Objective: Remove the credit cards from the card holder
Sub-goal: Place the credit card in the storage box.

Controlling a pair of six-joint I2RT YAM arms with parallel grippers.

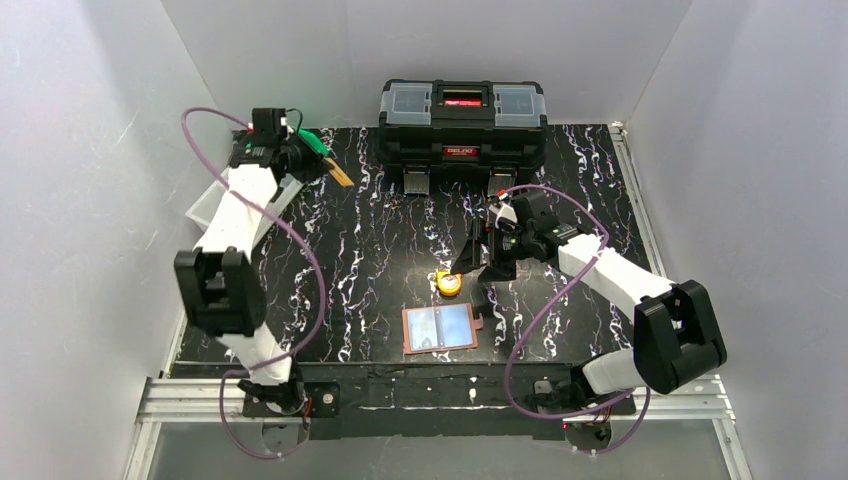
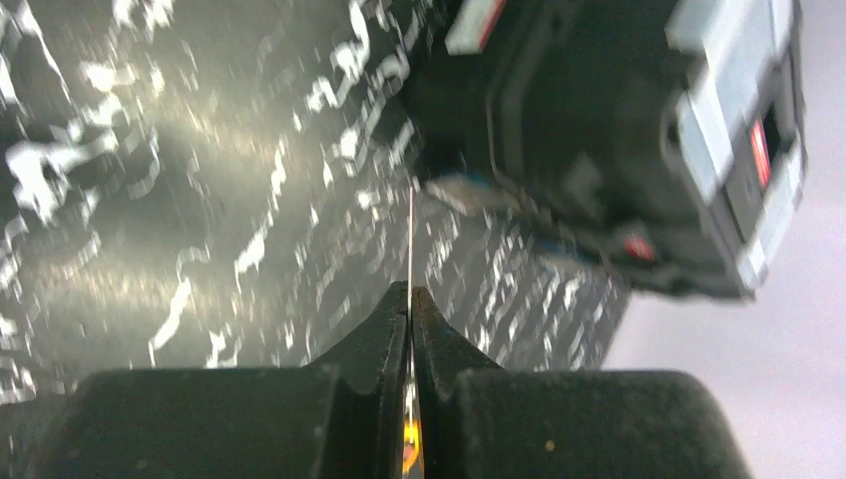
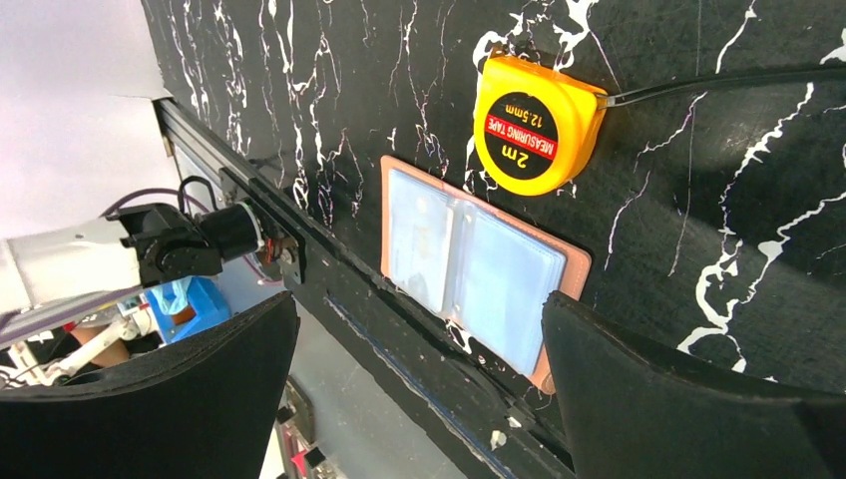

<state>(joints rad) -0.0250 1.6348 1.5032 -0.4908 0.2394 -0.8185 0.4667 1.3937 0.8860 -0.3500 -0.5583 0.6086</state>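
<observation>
The tan card holder (image 1: 440, 328) lies open near the table's front edge, its pale bluish sleeves facing up. It also shows in the right wrist view (image 3: 479, 269). My left gripper (image 1: 322, 160) is at the far left of the table, shut on a gold-tan credit card (image 1: 341, 176). In the left wrist view the jaws (image 2: 410, 291) pinch this card, seen edge-on as a thin line (image 2: 410, 239). My right gripper (image 1: 483, 262) hangs open and empty above the table, just beyond the card holder; its wide-apart fingers (image 3: 419, 309) frame the holder. No other cards show.
A yellow tape measure (image 1: 449, 283) sits just beyond the card holder, also in the right wrist view (image 3: 539, 125). A large black toolbox (image 1: 462, 122) stands at the back middle, and shows in the left wrist view (image 2: 619, 130). A white bin (image 1: 215, 205) and something green (image 1: 316, 143) are at the far left.
</observation>
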